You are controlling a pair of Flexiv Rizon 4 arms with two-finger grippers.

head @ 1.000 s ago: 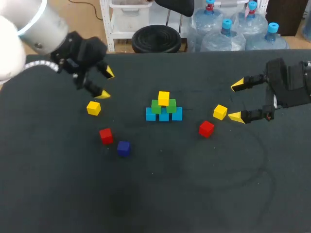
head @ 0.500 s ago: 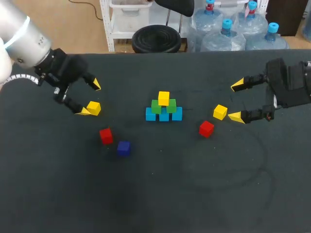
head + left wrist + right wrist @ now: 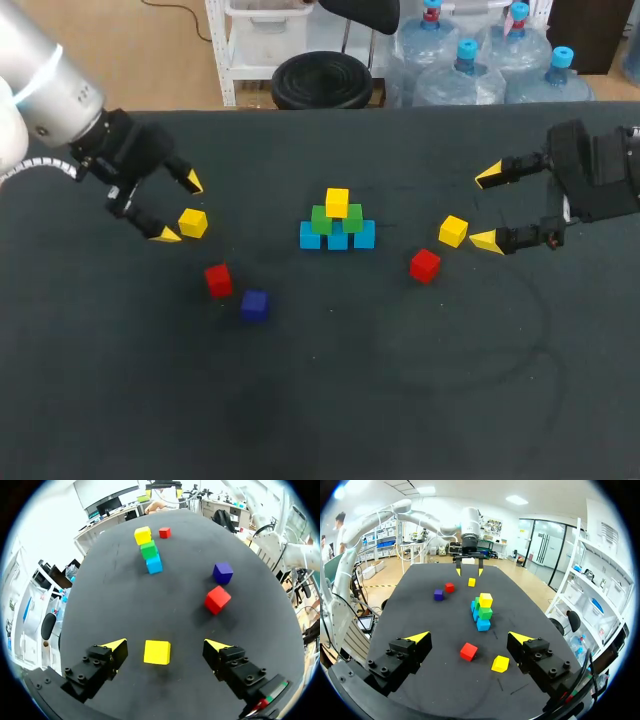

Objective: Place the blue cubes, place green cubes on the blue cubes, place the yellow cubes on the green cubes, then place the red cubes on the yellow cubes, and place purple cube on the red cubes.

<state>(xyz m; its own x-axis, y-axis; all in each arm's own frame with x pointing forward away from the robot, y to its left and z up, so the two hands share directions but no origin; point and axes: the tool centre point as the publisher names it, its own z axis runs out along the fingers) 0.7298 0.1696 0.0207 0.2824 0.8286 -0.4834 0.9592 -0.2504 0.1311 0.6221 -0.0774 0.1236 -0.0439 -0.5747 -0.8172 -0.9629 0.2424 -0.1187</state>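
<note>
Purple sits nearest on the table (image 3: pixel 400 400): the purple cube (image 3: pixel 254 305) stands alone, with a red cube (image 3: pixel 217 280) just beyond it toward my left. A second red cube (image 3: pixel 424 265) lies on the right half. Just past it is a yellow cube (image 3: pixel 452 231), close to the nearer tip of the right pincer (image 3: pixel 485 208). That pincer is spread wide and carries nothing.

About level with these, on the left, is the piece the coming move turns on, the left yellow cube (image 3: pixel 193 222). The left pincer (image 3: pixel 179 208) is released, one finger on either side of this cube and neither touching it. The left wrist view shows the cube inside the gap, a little closer to one finger than the other. Its faces look roughly square to the fingers, and a cube has no long axis to line up. I judge that no turn of the wrist is needed and that the grasp only wants the hand lowered and then the fingers brought together. The tips are not yet low enough. The left arm is clearly the nearer one for this cube, the right arm for the other yellow.

Well ahead of the left pincer, at the table's middle, stands the stack. It has a row of blue cubes (image 3: pixel 337 240), green cubes (image 3: pixel 322 218) on them, and a top yellow cube (image 3: pixel 337 202) above.
</note>
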